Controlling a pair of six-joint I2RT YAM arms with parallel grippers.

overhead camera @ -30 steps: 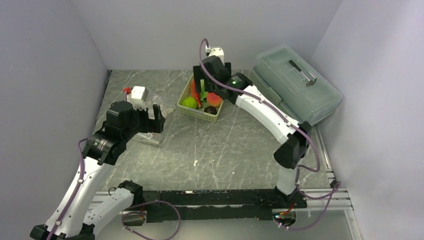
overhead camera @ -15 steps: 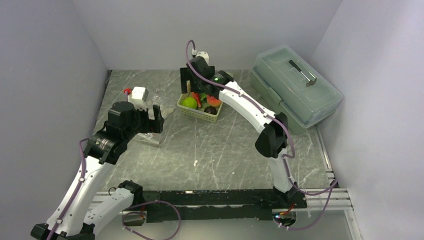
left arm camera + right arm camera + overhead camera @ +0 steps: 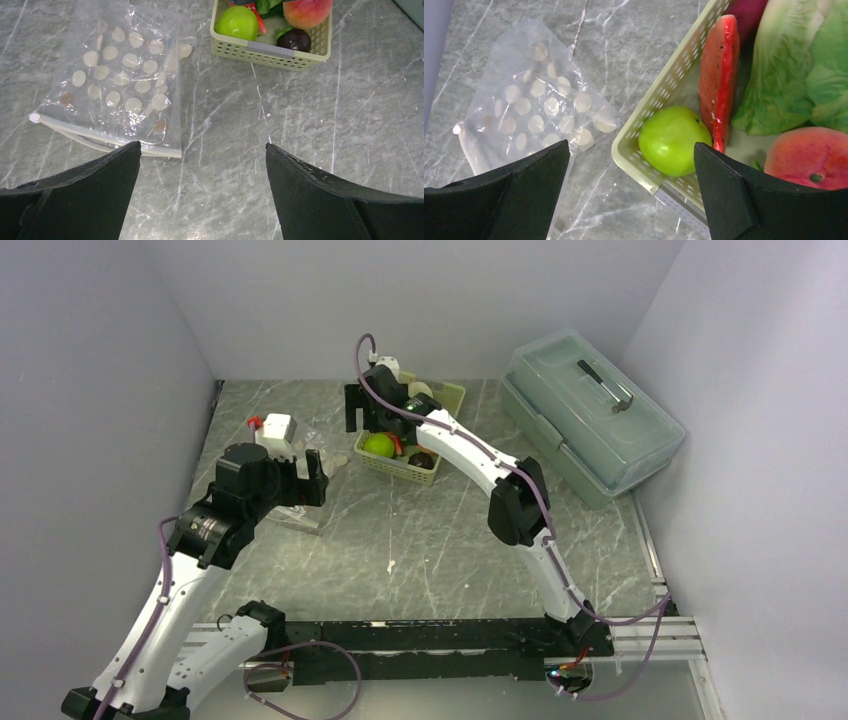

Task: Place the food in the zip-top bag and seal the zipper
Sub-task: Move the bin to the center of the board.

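Left gripper (image 3: 202,150) hangs over the grey marbled table (image 3: 310,130), jaws spread wide, nothing between them. Just ahead of it the zip-top bag (image 3: 125,75) lies flat, clear plastic with pale spots. Its zipper (image 3: 105,141) runs along the edge nearest that claw. Across the way, the right gripper (image 3: 631,148) is just as wide and just as empty, poised above the left corner of the pale green basket (image 3: 664,95). All the food I can see sits in that basket: green ball (image 3: 671,140) in the corner, red-orange long piece (image 3: 719,80) on edge beside it, lettuce (image 3: 794,65), orange-red ball (image 3: 809,157), dark maroon ball (image 3: 295,38). The bag's far corner lies just beside the basket. A translucent lidded box (image 3: 590,410) stands off to the right.
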